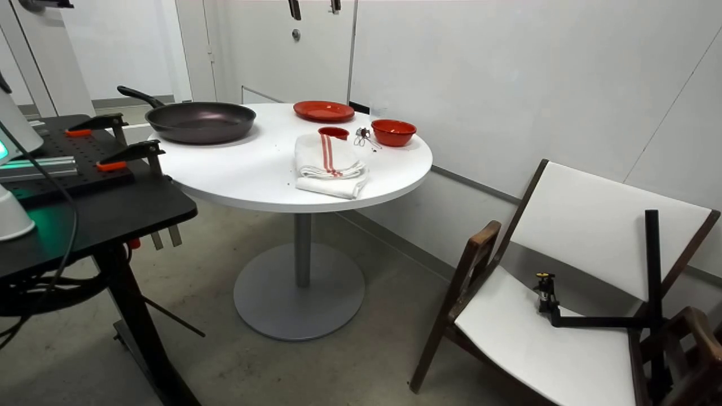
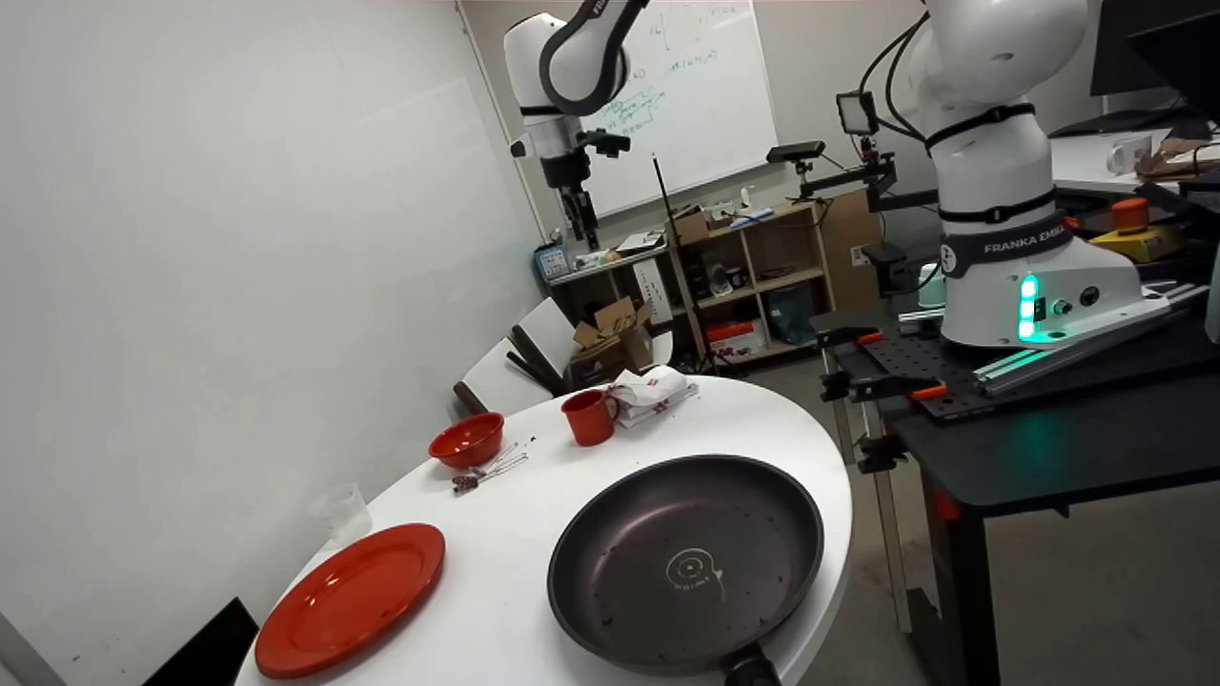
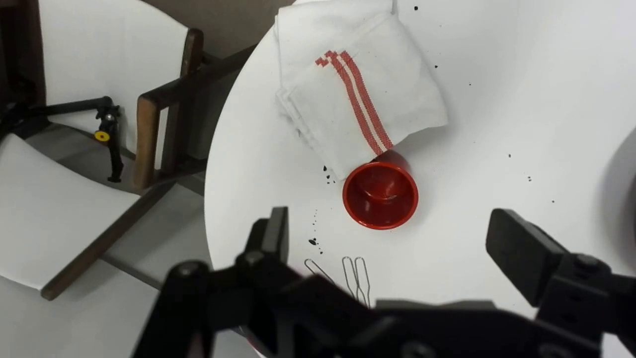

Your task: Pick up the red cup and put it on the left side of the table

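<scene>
The red cup [image 1: 334, 133] stands upright on the round white table [image 1: 237, 175]. In an exterior view its front is mostly hidden behind the folded towel. It shows whole in an exterior view [image 2: 589, 419], its handle side against the towel. In the wrist view the cup [image 3: 380, 196] is seen from above, its inside looking empty. My gripper [image 3: 395, 243] is open and holds nothing; its fingers stand wide apart with the cup ahead, between their lines. In both exterior views the gripper [image 1: 315, 8] hangs well above the table; it also shows here [image 2: 589, 233].
The folded towel [image 3: 357, 84] touches or nearly touches the cup. A red bowl [image 2: 469, 440], wire utensils [image 2: 486, 472], a red plate [image 2: 353, 600], a clear cup [image 2: 341, 514] and a black pan [image 2: 686, 562] are on the table. A wall stands behind; a chair [image 1: 553, 332] stands nearby.
</scene>
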### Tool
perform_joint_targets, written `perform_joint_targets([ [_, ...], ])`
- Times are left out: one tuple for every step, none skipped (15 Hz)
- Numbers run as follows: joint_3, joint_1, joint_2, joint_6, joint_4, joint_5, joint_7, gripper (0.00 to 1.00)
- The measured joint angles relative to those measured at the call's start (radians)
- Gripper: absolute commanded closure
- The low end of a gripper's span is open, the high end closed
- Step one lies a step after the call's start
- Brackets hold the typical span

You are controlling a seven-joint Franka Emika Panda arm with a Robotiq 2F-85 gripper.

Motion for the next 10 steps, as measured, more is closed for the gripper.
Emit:
perform_joint_targets([
  [0.008,0.003,0.022,0.005,0.014,0.0,-0.023,0.0],
  [0.018,0.005,0.043,0.011,0.029,0.0,-0.044,0.0],
  [0.028,0.008,0.063,0.019,0.041,0.001,-0.063,0.0],
  [0.039,0.009,0.081,0.03,0.051,0.004,-0.08,0.0],
  [0.049,0.01,0.097,0.04,0.06,0.005,-0.095,0.0],
  [0.059,0.011,0.114,0.048,0.069,0.011,-0.11,0.0],
  [0.069,0.011,0.131,0.059,0.076,0.025,-0.13,0.0],
  [0.077,0.01,0.149,0.068,0.084,0.044,-0.151,0.0],
  [0.085,0.009,0.167,0.079,0.091,0.067,-0.175,0.0],
  [0.093,0.007,0.186,0.089,0.1,0.093,-0.2,0.0],
])
